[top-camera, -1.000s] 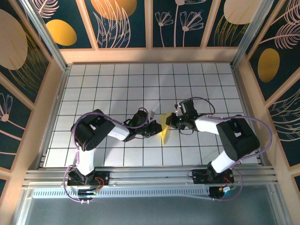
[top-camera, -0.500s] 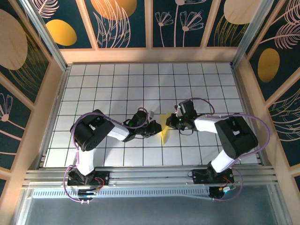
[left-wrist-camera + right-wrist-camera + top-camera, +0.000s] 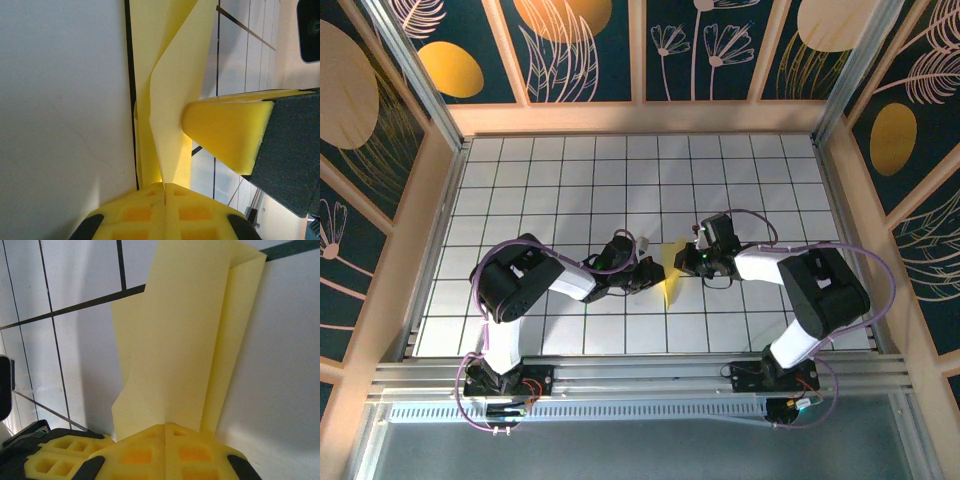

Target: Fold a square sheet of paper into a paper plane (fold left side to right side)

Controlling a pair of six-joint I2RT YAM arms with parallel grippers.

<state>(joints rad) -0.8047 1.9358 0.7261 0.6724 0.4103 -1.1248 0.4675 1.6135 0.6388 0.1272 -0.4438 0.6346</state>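
Note:
The square sheet of paper is a narrow folded pale yellow strip standing partly raised at the middle of the table. From the left, my left gripper meets it, shut, and a raised flap of the paper runs into the seam between its jaws. My right gripper comes from the right, also shut, with a lifted layer of the paper entering its closed tips. The right gripper's yellow foam finger rests against the paper close to the left tips.
The white gridded table stretches open behind and to both sides of the arms. Wooden rails and painted wall panels fence it in. A metal rail with the arm bases runs along the near edge.
The right wrist has stayed in place by the paper. Both grippers stay shut and the paper holds its place.

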